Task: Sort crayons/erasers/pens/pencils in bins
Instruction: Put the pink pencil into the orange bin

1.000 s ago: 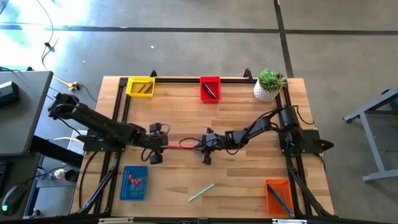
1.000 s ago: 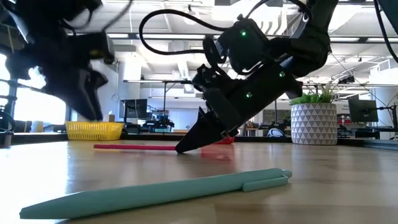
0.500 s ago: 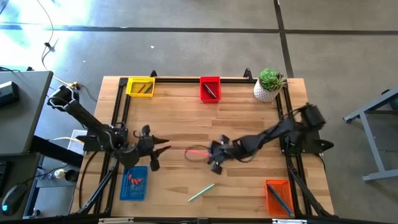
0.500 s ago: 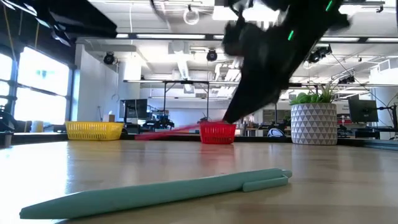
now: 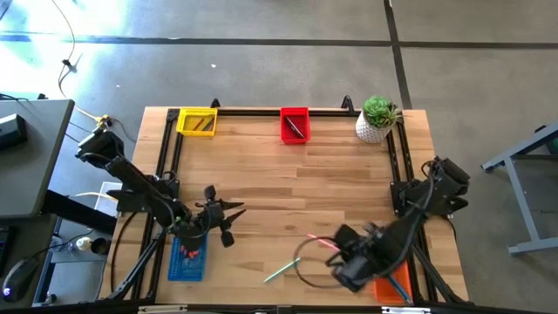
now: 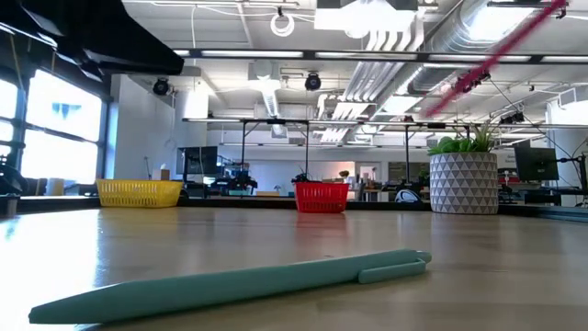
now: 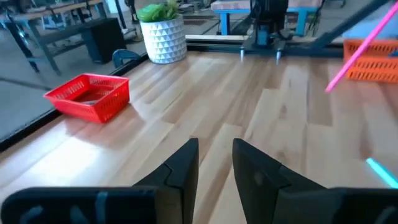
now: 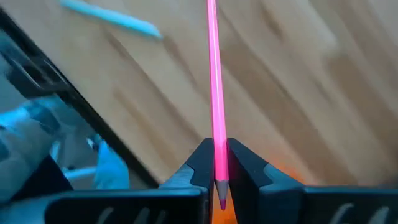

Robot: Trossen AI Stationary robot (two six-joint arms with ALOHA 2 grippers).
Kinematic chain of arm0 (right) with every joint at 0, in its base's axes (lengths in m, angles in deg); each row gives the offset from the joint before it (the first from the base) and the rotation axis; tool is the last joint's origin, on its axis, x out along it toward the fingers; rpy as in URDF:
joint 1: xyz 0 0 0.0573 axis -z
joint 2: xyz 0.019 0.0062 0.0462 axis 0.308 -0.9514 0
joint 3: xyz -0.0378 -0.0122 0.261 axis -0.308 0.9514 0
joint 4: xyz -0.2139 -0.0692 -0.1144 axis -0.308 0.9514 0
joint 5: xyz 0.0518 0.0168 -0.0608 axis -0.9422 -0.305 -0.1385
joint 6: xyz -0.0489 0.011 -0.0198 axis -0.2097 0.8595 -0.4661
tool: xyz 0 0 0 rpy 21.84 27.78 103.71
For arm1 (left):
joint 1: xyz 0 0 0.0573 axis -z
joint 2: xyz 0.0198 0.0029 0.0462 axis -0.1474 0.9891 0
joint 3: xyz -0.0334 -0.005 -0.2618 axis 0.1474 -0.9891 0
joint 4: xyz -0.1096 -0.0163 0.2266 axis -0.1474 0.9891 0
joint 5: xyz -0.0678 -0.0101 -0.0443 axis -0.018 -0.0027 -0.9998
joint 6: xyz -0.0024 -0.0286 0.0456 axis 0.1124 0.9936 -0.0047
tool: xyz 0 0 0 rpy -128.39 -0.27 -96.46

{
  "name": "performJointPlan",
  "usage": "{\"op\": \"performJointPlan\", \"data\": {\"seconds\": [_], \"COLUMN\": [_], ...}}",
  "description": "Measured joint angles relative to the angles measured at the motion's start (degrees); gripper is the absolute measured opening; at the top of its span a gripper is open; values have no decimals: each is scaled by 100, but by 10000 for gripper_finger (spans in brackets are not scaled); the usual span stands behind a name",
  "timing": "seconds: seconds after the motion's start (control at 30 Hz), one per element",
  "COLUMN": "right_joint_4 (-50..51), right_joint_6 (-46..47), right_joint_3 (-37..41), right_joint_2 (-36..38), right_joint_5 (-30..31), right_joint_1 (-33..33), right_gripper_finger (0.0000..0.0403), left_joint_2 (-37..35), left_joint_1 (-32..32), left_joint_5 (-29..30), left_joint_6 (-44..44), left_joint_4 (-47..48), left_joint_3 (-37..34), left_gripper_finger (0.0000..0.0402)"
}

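Carrying a pink pencil [image 8: 214,93] pinched between its two fingers, the right gripper [image 5: 336,253] sits over the near right part of the tabletop [image 5: 331,183], right beside the orange bin [image 5: 392,279]. In the right wrist view the pencil's sharpened tip pokes out just behind the clamped fingers with the long shaft running forward, and there's orange showing directly below the tip, so I'd say it's about lined up with that bin already.

To do this step well, my take: get the whole pencil over the bin before letting go, not only the tip. The shaft sticks out a long way past the gripper toward the table's middle, so tilting it steeper or centring the grip over the bin should keep it from tipping over the rim. There's already something long lying in the orange bin, so dropping in parallel to it looks safest.

The left gripper [image 5: 218,218] hangs just beside the blue bin [image 5: 187,262] with its fingers slightly apart and nothing between them. A teal pen [image 5: 282,269] lies loose on the tabletop near the front edge, probably next up. The yellow bin [image 5: 196,121] and red bin [image 5: 294,125] sit along the far edge, each with an item or two inside, and a plant pot [image 5: 375,122] is off in the far right corner.

No brands, labels or readable writing anywhere that I can make out.
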Motion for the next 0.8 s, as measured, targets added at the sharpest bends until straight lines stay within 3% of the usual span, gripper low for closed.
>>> {"op": "performJointPlan", "data": {"seconds": [0.17, 0.43, 0.6, 0.8], "right_joint_4": [1353, 1386, 1390, 1392], "right_joint_6": [1482, 3176, 4210, 4793], "right_joint_3": [-960, -1217, -1217, -1217], "right_joint_2": [-355, -563, -580, -873], "right_joint_5": [-1046, -2253, -2229, -2002], "right_joint_1": [-566, -1372, -1873, -2254], "right_gripper_finger": [17, 17, 17, 17], "left_joint_2": [138, 138, 138, 138], "left_joint_1": [-291, -552, -598, -594], "left_joint_5": [-263, -482, -588, -615], "left_joint_6": [-292, -510, -500, -498], "left_joint_4": [-344, -588, -586, -586], "left_joint_3": [0, 2, 2, 2], "left_gripper_finger": [85, 85, 85, 85]}}
